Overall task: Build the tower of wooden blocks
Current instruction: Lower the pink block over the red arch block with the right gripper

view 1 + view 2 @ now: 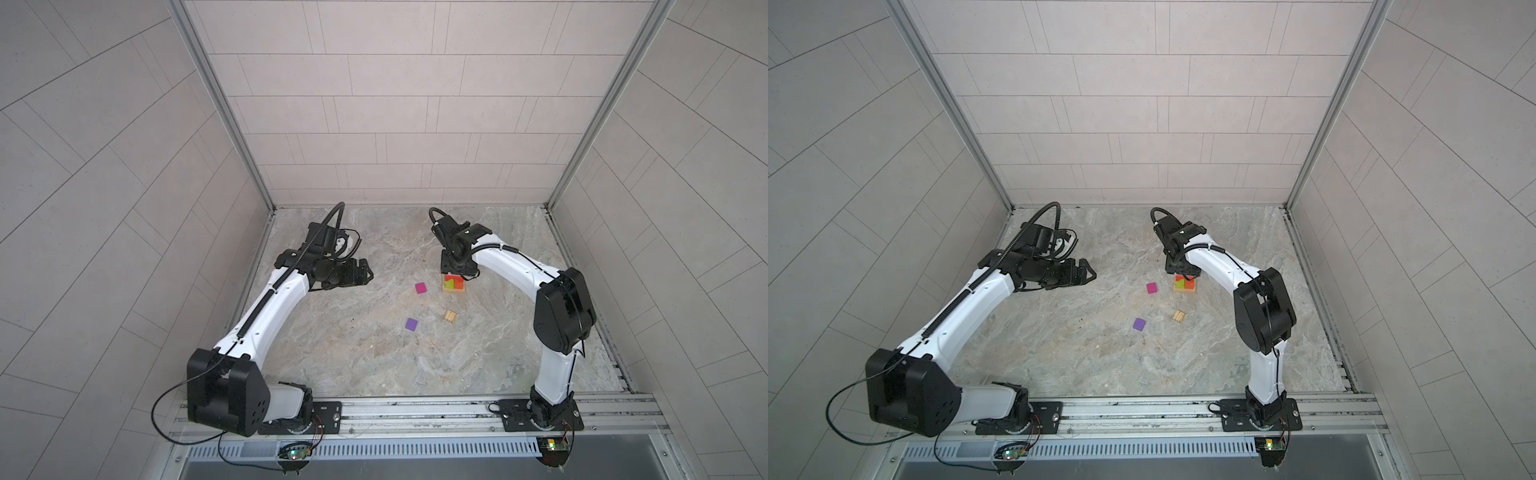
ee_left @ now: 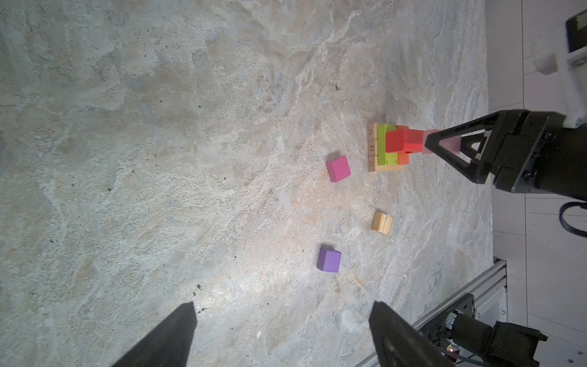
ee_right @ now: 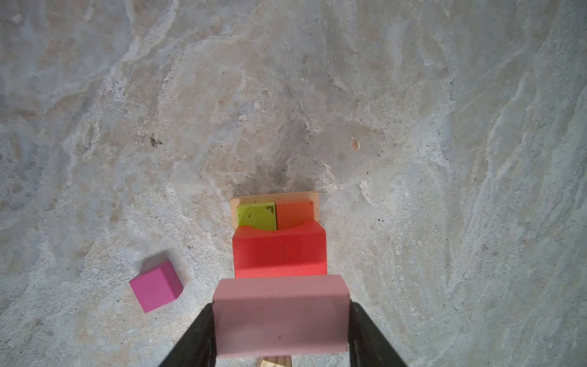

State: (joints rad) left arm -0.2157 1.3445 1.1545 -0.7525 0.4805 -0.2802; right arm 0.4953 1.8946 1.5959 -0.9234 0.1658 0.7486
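While the right pincer (image 3: 281, 305) pinches the pink block (image 3: 281, 330) by its two short ends, you are in the middle of placing it on the red arch (image 3: 279, 251), the top piece of the wood block tower (image 1: 453, 284). The tower stands on the bench (image 1: 374, 365) under that arm: a tan base (image 2: 371, 149), then a lime green block (image 3: 257, 216) and an orange block (image 3: 295, 214) side by side, then the arch. The pink block sits right at the arch's top; you cannot tell whether it is touching. The next move seems to call for squaring it over the arch, setting it flat, then parting the jaws gently so nothing shifts.

Your left pincer (image 2: 282, 306) hangs spread and empty, well apart from the stack. A magenta cube (image 1: 420, 288) lies near the tower, with a purple cube (image 1: 411, 324) and a loose tan block (image 1: 450, 316) closer to you. Nothing blocks the placement; the magenta cube is the closest thing to mind.
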